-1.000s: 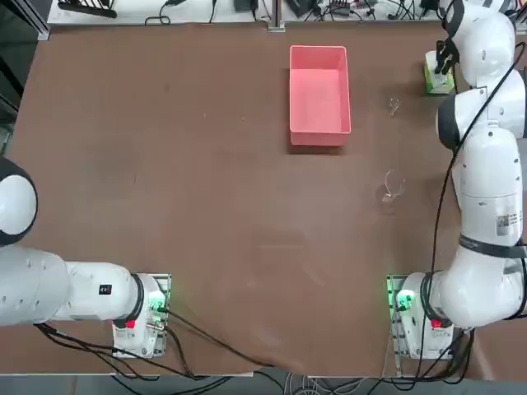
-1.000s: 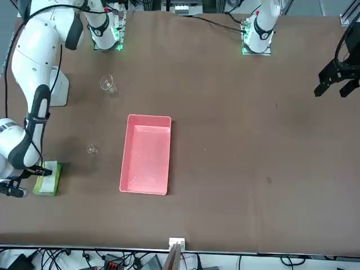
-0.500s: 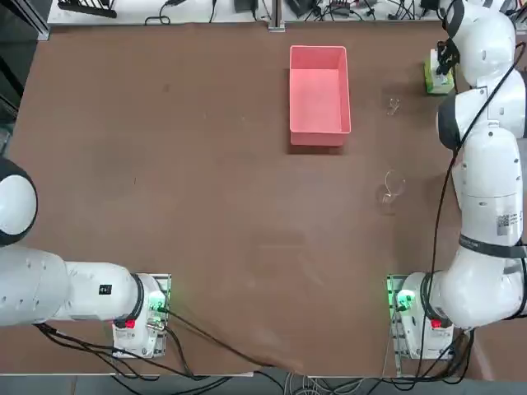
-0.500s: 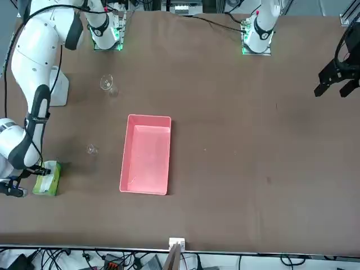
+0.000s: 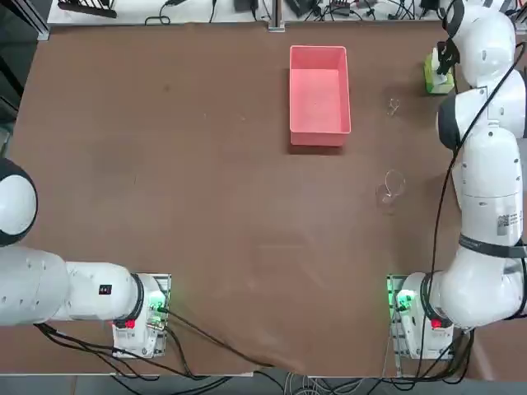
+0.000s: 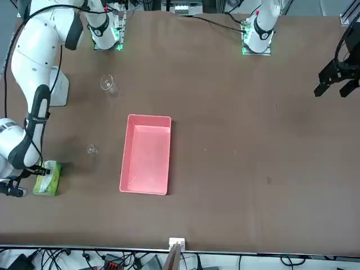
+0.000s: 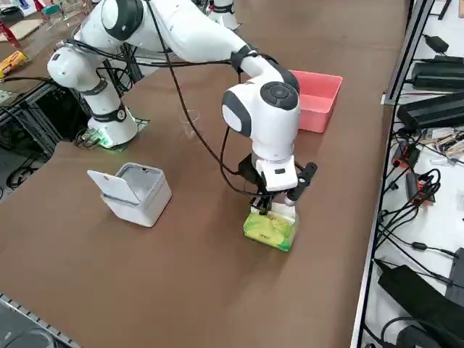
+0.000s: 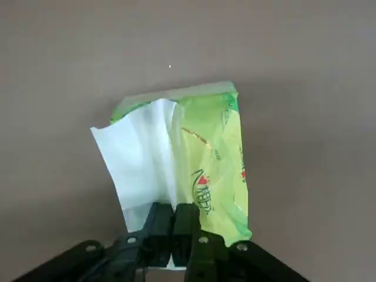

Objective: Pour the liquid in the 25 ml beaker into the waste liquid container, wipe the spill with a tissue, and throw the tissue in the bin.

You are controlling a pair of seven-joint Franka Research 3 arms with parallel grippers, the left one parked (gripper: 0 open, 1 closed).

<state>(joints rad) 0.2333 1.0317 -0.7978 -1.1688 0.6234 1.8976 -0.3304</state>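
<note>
Tissue is the white sheet sticking up out of the green pack, and the right claw is clenched on its edge, fingers pressed together with the paper pinched between them. That pack sits at the far right corner of the desk, so the arm is stretched way out over it, claw pointing down, probably so the sheet can be pulled straight up without dragging the pack along. The 25 ml beaker stands upright, just right of the pink waste liquid container, with the larger beaker nearer the robot. A white bin with its lid flipped open waits off to the right side. Can't make out any liquid in the tiny beaker or a wet patch on the desk, glass is just too faint. From above the claw is mostly hidden under the wrist.
</note>
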